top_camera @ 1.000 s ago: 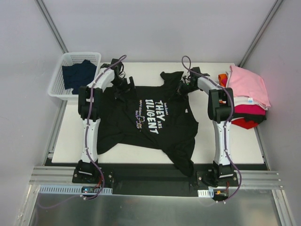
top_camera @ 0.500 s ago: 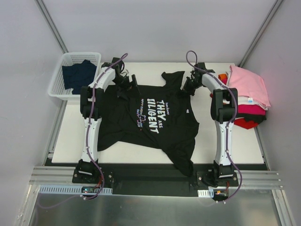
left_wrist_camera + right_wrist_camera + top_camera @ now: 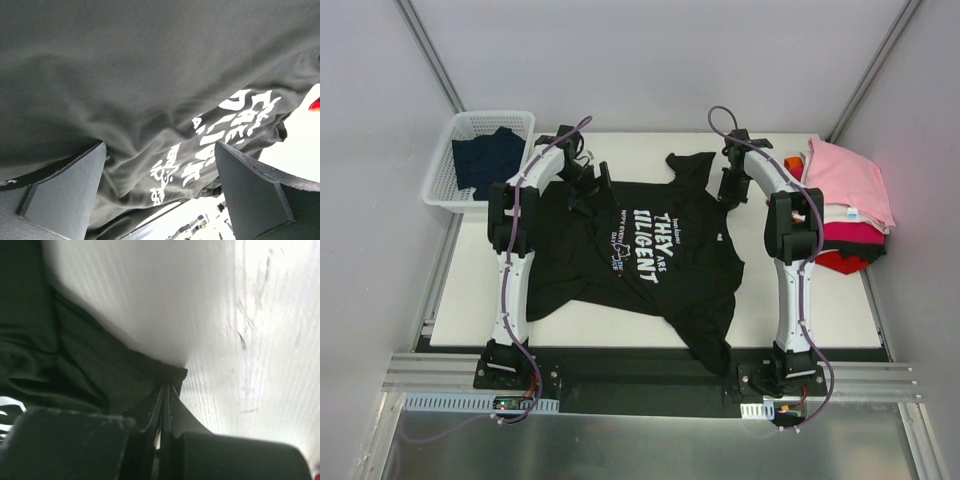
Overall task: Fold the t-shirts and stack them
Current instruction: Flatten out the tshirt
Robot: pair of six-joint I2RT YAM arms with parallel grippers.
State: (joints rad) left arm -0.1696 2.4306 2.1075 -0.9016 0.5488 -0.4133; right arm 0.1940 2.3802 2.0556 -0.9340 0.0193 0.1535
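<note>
The black t-shirt with white lettering lies spread on the white table, chest up. My left gripper hovers over its far side edge with jaws wide open. In the left wrist view the black t-shirt fills the frame between the fingers, and nothing is gripped by the left gripper. My right gripper is at the shirt's far shoulder corner. The right wrist view shows the right gripper shut on a corner of the black cloth just above the table.
A stack of folded t-shirts, pink on top over white, magenta and red, with orange behind, sits at the table's right edge. A white basket at far left holds a dark navy t-shirt. White table shows around the shirt.
My right gripper has moved a little to the right, drawing the shoulder corner outward with it. The left gripper stays in place, open.
</note>
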